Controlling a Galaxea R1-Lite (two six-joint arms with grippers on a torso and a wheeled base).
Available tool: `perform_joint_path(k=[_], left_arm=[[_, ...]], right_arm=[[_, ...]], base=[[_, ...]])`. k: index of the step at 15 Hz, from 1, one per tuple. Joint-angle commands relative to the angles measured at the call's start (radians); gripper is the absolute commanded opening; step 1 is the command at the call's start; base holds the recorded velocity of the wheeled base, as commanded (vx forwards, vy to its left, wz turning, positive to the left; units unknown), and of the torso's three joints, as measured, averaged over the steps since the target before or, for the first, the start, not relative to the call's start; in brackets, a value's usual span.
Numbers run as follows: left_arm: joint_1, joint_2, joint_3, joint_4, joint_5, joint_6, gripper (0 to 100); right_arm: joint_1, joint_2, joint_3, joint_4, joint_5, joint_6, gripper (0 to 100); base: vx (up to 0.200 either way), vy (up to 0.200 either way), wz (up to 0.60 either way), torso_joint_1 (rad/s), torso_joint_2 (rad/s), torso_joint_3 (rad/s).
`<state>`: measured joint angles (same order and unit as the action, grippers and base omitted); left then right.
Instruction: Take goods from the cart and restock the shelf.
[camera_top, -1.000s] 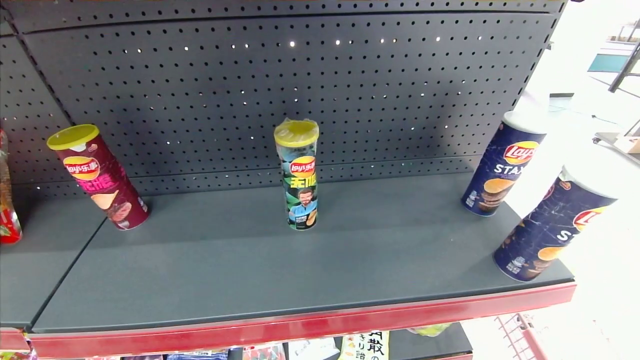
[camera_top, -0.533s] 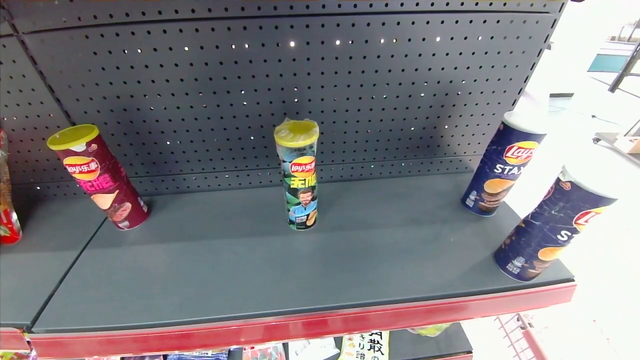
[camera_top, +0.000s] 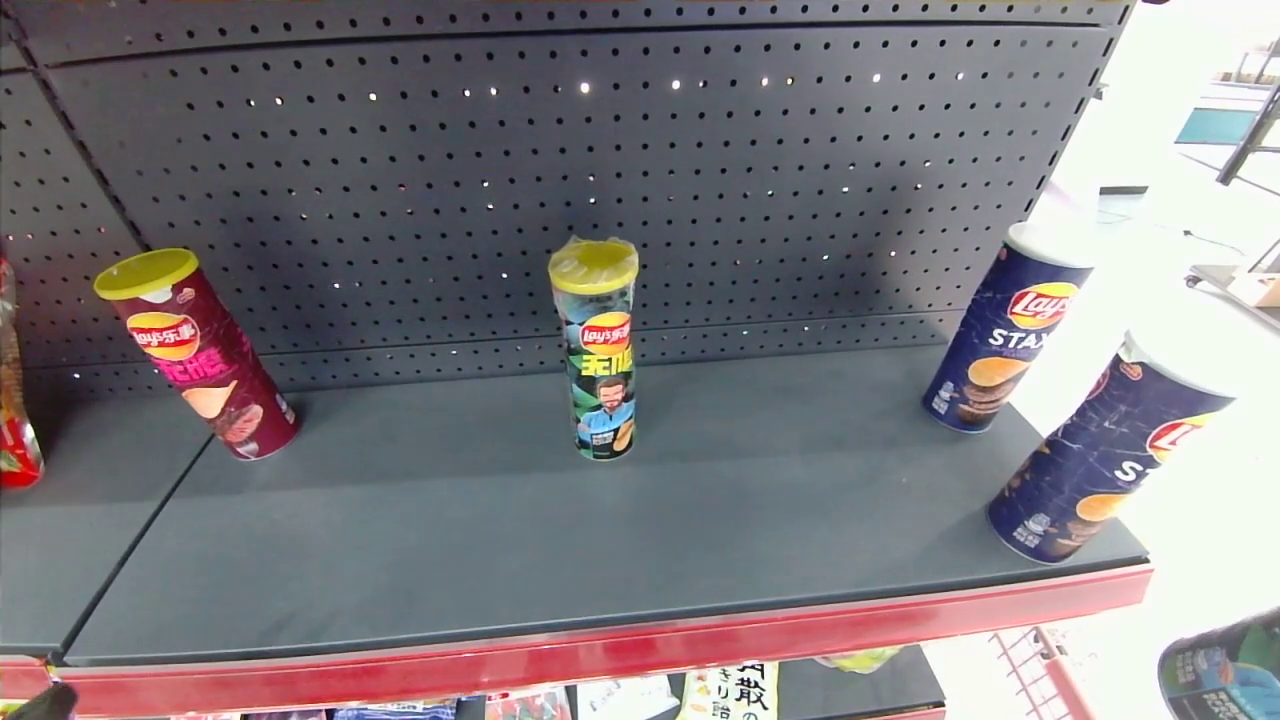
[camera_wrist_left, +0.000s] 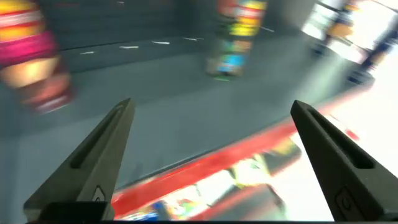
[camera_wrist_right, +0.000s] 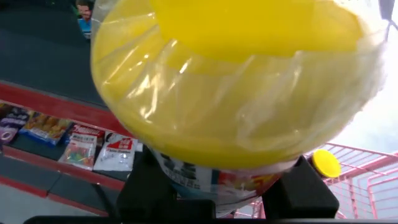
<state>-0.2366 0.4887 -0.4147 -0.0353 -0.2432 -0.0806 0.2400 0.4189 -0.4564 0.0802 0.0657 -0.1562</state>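
Shelf (camera_top: 500, 540), far left: a red packet (camera_top: 15, 440) is sitting at the edge, and the maroon can (camera_top: 200, 360) is standing near the pegboard back. It is reading as tilted, which is probably the camera's angle rather than a real lean.

The left gripper (camera_wrist_left: 211, 104) is moving before the shelf's front edge with its jaws spread wide and nothing between them. Judgement: it is being brought in to take a can from the shelf.

Centre: the green can (camera_top: 600, 350) is standing upright, well apart from its neighbours. The wide bare stretches on either side of it are offering the likeliest restocking spots.

Right end: the rear navy can (camera_top: 1000, 340) and the front navy can (camera_top: 1100, 460) are standing near each other, the front one close to the shelf's corner.

Lower right: the held can (camera_wrist_right: 236, 81) is sitting in the right gripper (camera_wrist_right: 224, 186), below and in front of the shelf, not yet placed. The jaws are clamping both sides of the body just under the film-wrapped yellow lid, presumably so the base is staying free for setting down.

The head view is supplying the shelf layout and just the can's printed end (camera_top: 1225, 665). The right wrist view is adding the grip, the red wire cart (camera_wrist_right: 360, 186) behind it, and snack packets (camera_wrist_right: 81, 146) on a lower tier.
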Motion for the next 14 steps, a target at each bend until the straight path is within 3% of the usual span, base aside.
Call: perform_joint_path(k=[1, 3, 5, 7, 10, 12, 14], left_arm=[[-0.075, 0.360, -0.119, -0.066, -0.146, 0.027, 100], [-0.076, 0.511, -0.125, -0.172, -0.171, 0.067, 100], [-0.079, 0.645, -0.156, -0.261, -0.174, 0.085, 100], [-0.090, 0.768, -0.211, -0.314, -0.174, 0.111, 100], [-0.101, 0.912, -0.285, -0.370, -0.174, 0.121, 100], [-0.110, 1.008, -0.317, -0.413, -0.174, 0.165, 100], [-0.113, 1.084, -0.345, -0.460, -0.177, 0.185, 100]], right_arm=[[0.005, 0.061, -0.024, -0.004, 0.028, 0.007, 0], [0.007, 0.055, -0.033, -0.004, 0.029, 0.049, 0], [0.010, 0.057, -0.050, -0.002, 0.042, 0.081, 0], [0.010, 0.060, -0.051, -0.002, 0.082, 0.093, 0], [0.009, 0.078, -0.051, -0.004, 0.094, 0.095, 0], [0.007, 0.077, -0.051, -0.004, 0.092, 0.098, 0], [0.007, 0.080, -0.050, -0.004, 0.091, 0.113, 0]], base=[[0.000, 0.000, 0.00, 0.000, 0.00, 0.000], [0.000, 0.000, 0.00, 0.000, 0.00, 0.000], [0.000, 0.000, 0.00, 0.000, 0.00, 0.000], [0.000, 0.000, 0.00, 0.000, 0.00, 0.000], [0.000, 0.000, 0.00, 0.000, 0.00, 0.000], [0.000, 0.000, 0.00, 0.000, 0.00, 0.000], [0.000, 0.000, 0.00, 0.000, 0.00, 0.000]])
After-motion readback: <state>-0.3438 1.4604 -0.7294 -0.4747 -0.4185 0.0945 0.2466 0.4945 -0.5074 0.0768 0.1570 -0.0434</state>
